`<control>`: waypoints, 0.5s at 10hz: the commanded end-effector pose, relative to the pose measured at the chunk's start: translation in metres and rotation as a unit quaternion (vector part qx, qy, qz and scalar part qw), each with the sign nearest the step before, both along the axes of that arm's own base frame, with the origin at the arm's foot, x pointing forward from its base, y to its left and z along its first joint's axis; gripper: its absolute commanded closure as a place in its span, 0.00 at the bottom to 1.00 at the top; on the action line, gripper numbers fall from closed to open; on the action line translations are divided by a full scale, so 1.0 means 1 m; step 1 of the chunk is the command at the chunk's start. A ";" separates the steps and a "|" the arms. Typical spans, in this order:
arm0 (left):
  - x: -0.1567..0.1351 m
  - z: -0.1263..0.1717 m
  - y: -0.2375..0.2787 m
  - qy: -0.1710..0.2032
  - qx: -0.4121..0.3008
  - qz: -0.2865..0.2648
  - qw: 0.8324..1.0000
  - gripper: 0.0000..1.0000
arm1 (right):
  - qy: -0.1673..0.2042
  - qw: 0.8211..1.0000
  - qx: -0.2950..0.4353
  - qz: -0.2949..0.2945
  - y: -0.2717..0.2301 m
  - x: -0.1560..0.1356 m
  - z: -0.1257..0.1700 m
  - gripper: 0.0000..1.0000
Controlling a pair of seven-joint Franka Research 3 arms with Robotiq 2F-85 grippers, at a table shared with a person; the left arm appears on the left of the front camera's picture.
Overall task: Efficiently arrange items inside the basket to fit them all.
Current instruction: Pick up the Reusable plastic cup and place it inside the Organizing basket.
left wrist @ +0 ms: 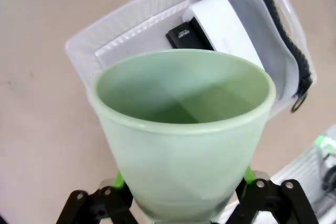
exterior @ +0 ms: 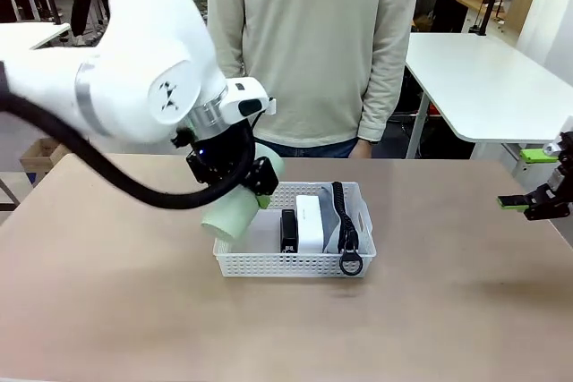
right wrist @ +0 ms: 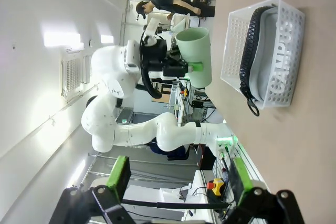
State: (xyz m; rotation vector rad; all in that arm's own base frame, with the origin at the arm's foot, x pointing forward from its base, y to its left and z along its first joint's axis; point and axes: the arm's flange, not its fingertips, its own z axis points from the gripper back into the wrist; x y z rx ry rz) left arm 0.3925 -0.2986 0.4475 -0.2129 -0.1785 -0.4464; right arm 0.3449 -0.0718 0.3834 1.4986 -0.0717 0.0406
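Note:
My left gripper [exterior: 243, 187] is shut on the pale green cup [exterior: 235, 212], which hangs tilted, base down and to the left, above the left end of the white basket [exterior: 295, 267]. The left wrist view looks into the cup [left wrist: 184, 129] from above, with the basket [left wrist: 84, 51] under it. The basket holds a black stapler [exterior: 288, 230], a white box [exterior: 310, 221] and, along its right side, the grey pouch [exterior: 333, 221] with its black strap [exterior: 346, 234]. My right gripper [exterior: 535, 203] stands open at the table's far right, holding nothing.
A person in a pale sweater [exterior: 313, 42] stands at the far side behind the basket. A white table [exterior: 488, 78] stands at the back right. Bare tabletop [exterior: 448, 310] lies in front of and to both sides of the basket.

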 end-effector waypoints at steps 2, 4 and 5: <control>0.035 0.019 -0.031 0.047 0.013 0.126 0.991 0.14 | -0.007 1.000 0.005 0.001 -0.001 -0.001 0.003 0.00; 0.038 0.007 -0.041 0.086 0.062 0.173 0.979 0.14 | -0.007 1.000 0.005 0.001 -0.001 -0.001 0.003 0.00; 0.037 0.002 -0.044 0.096 0.097 0.186 0.973 0.14 | -0.007 1.000 0.005 0.001 -0.001 -0.001 0.003 0.00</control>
